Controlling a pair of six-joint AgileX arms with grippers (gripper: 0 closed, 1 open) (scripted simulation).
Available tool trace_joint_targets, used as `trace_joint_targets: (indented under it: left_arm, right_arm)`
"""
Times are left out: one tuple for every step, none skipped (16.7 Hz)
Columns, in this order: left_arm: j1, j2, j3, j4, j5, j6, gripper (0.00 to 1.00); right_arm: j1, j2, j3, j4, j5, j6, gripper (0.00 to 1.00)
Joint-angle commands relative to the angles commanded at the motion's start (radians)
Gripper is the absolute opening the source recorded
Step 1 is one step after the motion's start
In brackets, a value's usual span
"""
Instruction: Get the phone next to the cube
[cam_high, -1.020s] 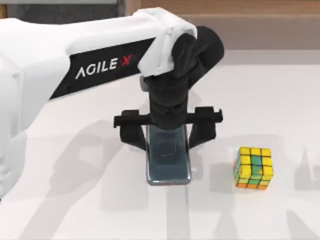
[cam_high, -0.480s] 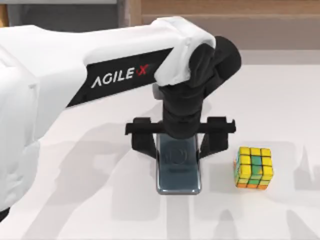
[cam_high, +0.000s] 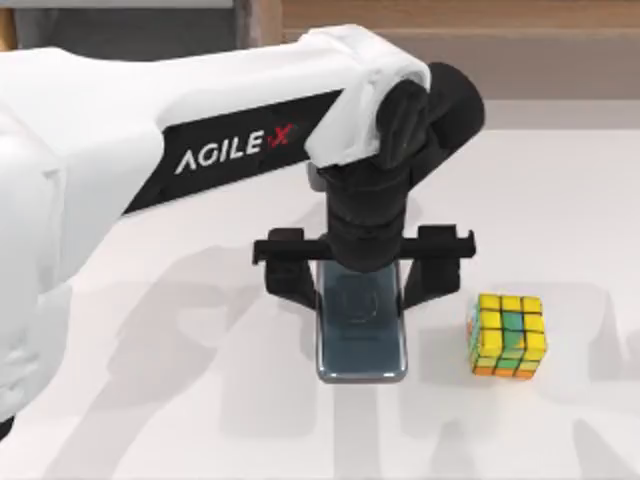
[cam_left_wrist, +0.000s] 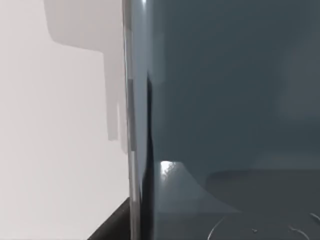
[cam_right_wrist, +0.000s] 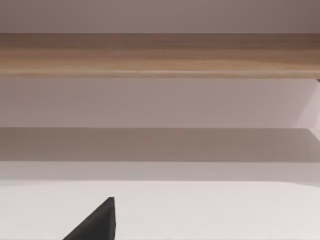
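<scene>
Glossy dark grey-black phone (cam_high: 362, 340) is held flat above the white counter (cam_high: 560, 200), my left tool (cam_high: 362, 290) straddling it, fingers spread at its edges (gripping it). Yellow-tiled puzzle cube (cam_high: 508, 335) sits near at three o'clock; placement looks nearly finished, release left.

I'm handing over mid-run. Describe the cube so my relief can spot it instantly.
On the white table, look toward the right side, just right of the left tool and the dark phone it straddles. The cube is the small blocky thing with black grid lines and mostly yellow tiles.
</scene>
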Motion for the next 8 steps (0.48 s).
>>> trace_joint_targets:
  left_arm:
    - [0.0, -0.005, 0.002, 0.003, 0.0, 0.0, 0.0]
    - [0.0, -0.01, 0.005, 0.006, 0.001, 0.0, 0.0]
    - [0.0, -0.016, 0.008, 0.01, 0.001, 0.0, 0.0]
    - [-0.001, -0.022, 0.011, 0.014, 0.001, 0.0, 0.0]
    - [-0.001, -0.028, 0.015, 0.018, 0.002, 0.0, 0.0]
    - [-0.001, -0.035, 0.018, 0.023, 0.002, 0.0, 0.0]
    - [-0.001, -0.041, 0.021, 0.027, 0.003, 0.0, 0.0]
    - [-0.001, -0.048, 0.024, 0.032, 0.003, 0.0, 0.0]
  right_arm:
    - [0.0, 0.0, 0.0, 0.0, 0.0, 0.0, 1.0]
    - [0.0, 0.0, 0.0, 0.0, 0.0, 0.0, 1.0]
    - [0.0, 0.0, 0.0, 0.0, 0.0, 0.0, 1.0]
    - [0.0, 0.0, 0.0, 0.0, 0.0, 0.0, 1.0]
    - [0.0, 0.0, 0.0, 0.0, 0.0, 0.0, 1.0]
    - [0.0, 0.0, 0.0, 0.0, 0.0, 0.0, 1.0]
    - [0.0, 0.0, 0.0, 0.0, 0.0, 0.0, 1.0]
    - [0.0, 0.0, 0.0, 0.0, 0.0, 0.0, 1.0]
